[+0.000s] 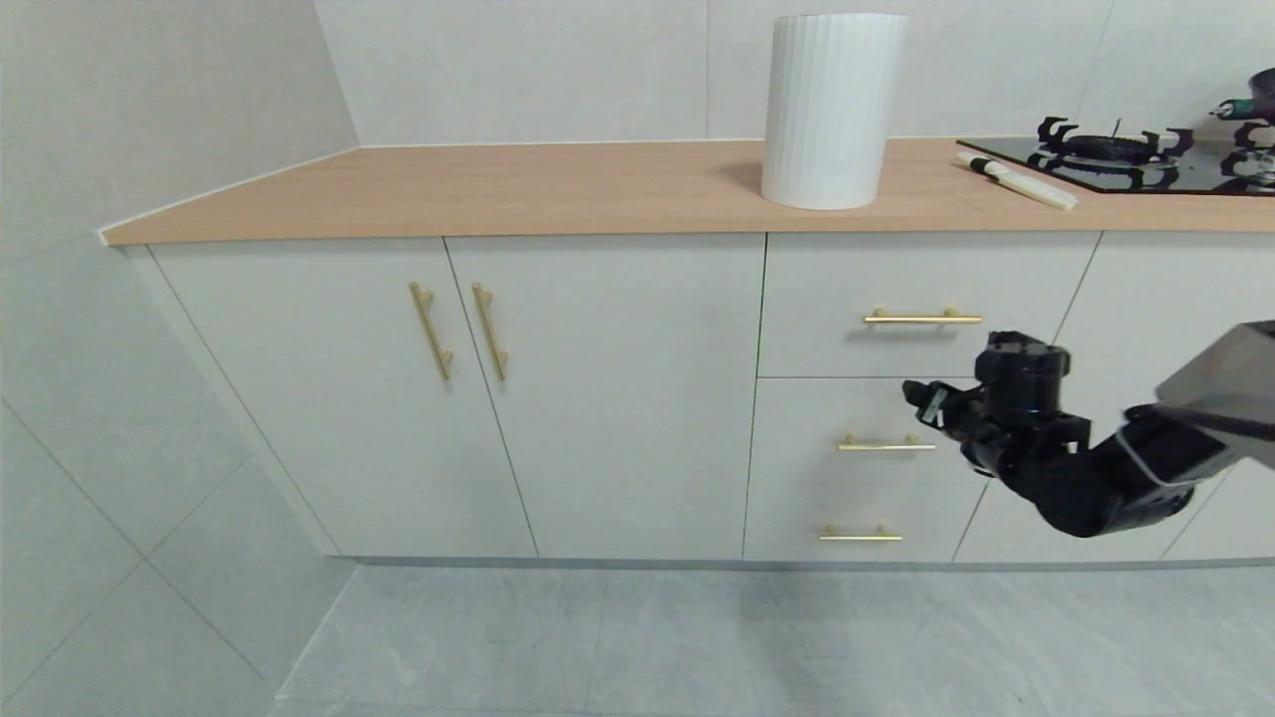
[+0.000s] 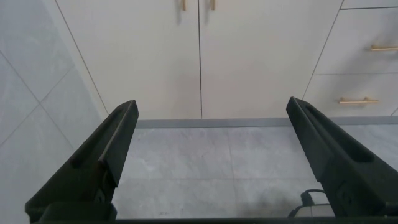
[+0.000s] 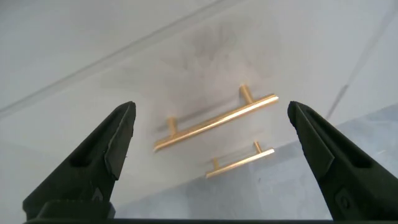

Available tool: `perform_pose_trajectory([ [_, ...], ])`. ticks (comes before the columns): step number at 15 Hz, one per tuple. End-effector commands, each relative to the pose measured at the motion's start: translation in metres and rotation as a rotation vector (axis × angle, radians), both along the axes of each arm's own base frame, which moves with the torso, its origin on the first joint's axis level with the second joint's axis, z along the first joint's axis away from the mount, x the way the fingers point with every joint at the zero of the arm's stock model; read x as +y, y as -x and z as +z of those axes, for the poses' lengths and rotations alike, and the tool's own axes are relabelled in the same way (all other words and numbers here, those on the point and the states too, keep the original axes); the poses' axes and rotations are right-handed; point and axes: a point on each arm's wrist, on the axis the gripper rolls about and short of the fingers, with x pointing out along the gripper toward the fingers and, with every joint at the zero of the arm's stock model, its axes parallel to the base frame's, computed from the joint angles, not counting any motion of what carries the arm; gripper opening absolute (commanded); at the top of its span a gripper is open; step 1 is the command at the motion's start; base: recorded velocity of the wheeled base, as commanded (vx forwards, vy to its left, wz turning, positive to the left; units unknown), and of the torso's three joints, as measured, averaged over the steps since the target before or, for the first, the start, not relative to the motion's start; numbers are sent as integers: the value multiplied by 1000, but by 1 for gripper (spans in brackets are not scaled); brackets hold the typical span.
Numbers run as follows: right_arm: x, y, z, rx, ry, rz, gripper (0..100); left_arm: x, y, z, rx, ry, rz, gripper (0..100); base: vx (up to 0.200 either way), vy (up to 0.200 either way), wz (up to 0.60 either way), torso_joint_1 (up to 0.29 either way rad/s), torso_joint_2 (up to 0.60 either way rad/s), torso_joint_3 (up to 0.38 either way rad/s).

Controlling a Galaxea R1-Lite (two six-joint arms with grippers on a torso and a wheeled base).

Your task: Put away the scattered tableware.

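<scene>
Pale grey tiles cover the floor (image 1: 697,637) and walls of a kitchen corner, where smooth white cabinets run under a wood-look countertop (image 1: 498,194).

The right gripper (image 1: 941,408), black and angular, hangs in front of the drawer stack at the right. Its two wedge-shaped fingers (image 3: 115,146) are spread wide with nothing between them. It faces the middle drawer handle (image 3: 214,122), a slim brass bar on two posts, without touching it. The bottom drawer handle (image 3: 239,163) lies just below, and the top drawer handle (image 1: 922,318) is above the gripper.

The left gripper (image 2: 211,118) is low over the floor, its fingers also held wide apart and empty. It points at the base of the double cabinet doors (image 2: 199,56), which carry two upright brass handles (image 1: 430,330).

On the countertop above the drawers stands a tall white ribbed cylinder (image 1: 829,110). To its right lies a pale utensil (image 1: 1016,181), long and narrow, just beside the near left corner of a black glass hob (image 1: 1126,159) with dark burner grates.
</scene>
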Motion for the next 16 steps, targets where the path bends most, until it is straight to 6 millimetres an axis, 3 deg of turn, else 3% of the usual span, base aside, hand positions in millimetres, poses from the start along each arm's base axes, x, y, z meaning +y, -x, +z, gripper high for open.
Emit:
perform_pose_trajectory([
  [1, -19, 112, 88, -144, 41, 31, 100, 0, 0, 0, 0, 0, 0, 100, 0, 0, 0, 0, 0, 0],
  [4, -41, 220, 112, -258, 114, 34, 100, 0, 0, 0, 0, 0, 0, 100, 0, 0, 0, 0, 0, 0],
  [5, -47, 247, 113, -288, 154, 30, 100, 0, 0, 0, 0, 0, 0, 100, 0, 0, 0, 0, 0, 0],
  [6, -49, 258, 113, -296, 175, 27, 100, 0, 0, 0, 0, 0, 0, 100, 0, 0, 0, 0, 0, 0],
  [7, -56, 291, 110, -317, 251, 3, 100, 0, 0, 0, 0, 0, 0, 100, 0, 0, 0, 0, 0, 0],
  [10, -66, 359, 104, -375, 291, -16, 100, 0, 0, 0, 0, 0, 0, 100, 0, 0, 0, 0, 0, 0],
  [11, -68, 377, 97, -376, 310, -23, 100, 0, 0, 0, 0, 0, 0, 100, 0, 0, 0, 0, 0, 0],
  [12, -72, 410, 78, -357, 348, -26, 100, 0, 0, 0, 0, 0, 0, 100, 0, 0, 0, 0, 0, 0],
  [13, -75, 430, 63, -331, 372, -30, 100, 0, 0, 0, 0, 0, 0, 100, 0, 0, 0, 0, 0, 0],
  [16, -78, 441, 62, -309, 383, -145, 100, 0, 0, 0, 0, 0, 0, 100, 0, 0, 0, 0, 0, 0],
])
